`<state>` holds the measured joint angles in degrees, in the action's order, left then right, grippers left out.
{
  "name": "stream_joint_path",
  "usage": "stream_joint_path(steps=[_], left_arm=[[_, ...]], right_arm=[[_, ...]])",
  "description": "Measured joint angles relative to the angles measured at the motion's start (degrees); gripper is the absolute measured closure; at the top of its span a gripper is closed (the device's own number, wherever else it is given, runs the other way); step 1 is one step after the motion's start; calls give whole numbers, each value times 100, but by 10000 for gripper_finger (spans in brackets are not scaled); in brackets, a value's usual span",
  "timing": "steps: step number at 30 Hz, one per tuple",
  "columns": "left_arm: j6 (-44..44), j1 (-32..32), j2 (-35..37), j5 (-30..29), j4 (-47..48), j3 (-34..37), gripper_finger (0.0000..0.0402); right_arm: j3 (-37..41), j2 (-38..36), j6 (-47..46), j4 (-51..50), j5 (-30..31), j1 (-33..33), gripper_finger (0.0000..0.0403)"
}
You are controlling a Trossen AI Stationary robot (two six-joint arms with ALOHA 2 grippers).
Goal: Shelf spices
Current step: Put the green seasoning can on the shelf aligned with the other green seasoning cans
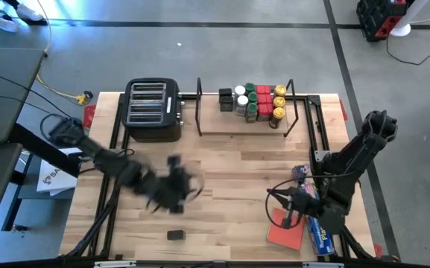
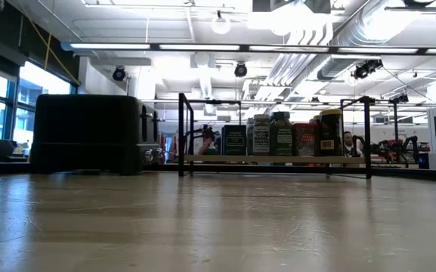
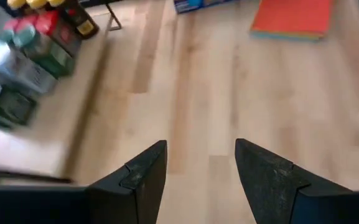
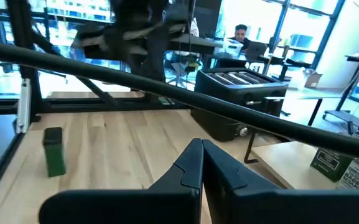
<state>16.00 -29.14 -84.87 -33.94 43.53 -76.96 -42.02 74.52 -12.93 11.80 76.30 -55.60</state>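
Pale wooden table (image 1: 229, 160) under your two dark arms, with a wire shelf (image 1: 246, 126) at the far edge.

Your left gripper (image 1: 179, 184) hangs above the table's middle, arm stretched in from the left edge, its two wedge-shaped fingers (image 3: 143, 177) spread apart with nothing between them. Your right gripper (image 1: 282, 199) waits near the right front corner over a flat red pad (image 1: 286, 227), fingers pressed together. Most spices (image 1: 255, 103) stand packed on the shelf's light base board, beside a black slotted toaster (image 1: 153, 110). One small dark jar (image 1: 175, 235) lies alone near the front edge.
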Motion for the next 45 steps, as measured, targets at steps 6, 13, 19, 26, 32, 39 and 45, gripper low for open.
stream_joint_path(steps=[6,13,19,26,32,39,45], left_arm=[[2399,-1680,146,-718,-1517,1382,218],[3689,-2280,-212,-163,-3095,2067,212],[3743,-2358,-542,923,-2892,2074,180],[3630,-2353,-970,933,-2146,1651,176],[3311,-2353,-1526,819,-1574,1022,176],[3336,-2342,-1908,585,-1124,694,176],[3337,-2207,-1931,648,-1115,696,189]], right_arm=[[0,2,-52,1,115,-180,403],[0,2,-11,1,117,42,403],[0,2,-29,-1,-5,278,403],[0,2,-28,-8,-468,439,403],[0,4,-31,-12,-533,459,403],[0,4,-31,-16,-649,459,403],[0,6,-31,-17,-652,459,403]])
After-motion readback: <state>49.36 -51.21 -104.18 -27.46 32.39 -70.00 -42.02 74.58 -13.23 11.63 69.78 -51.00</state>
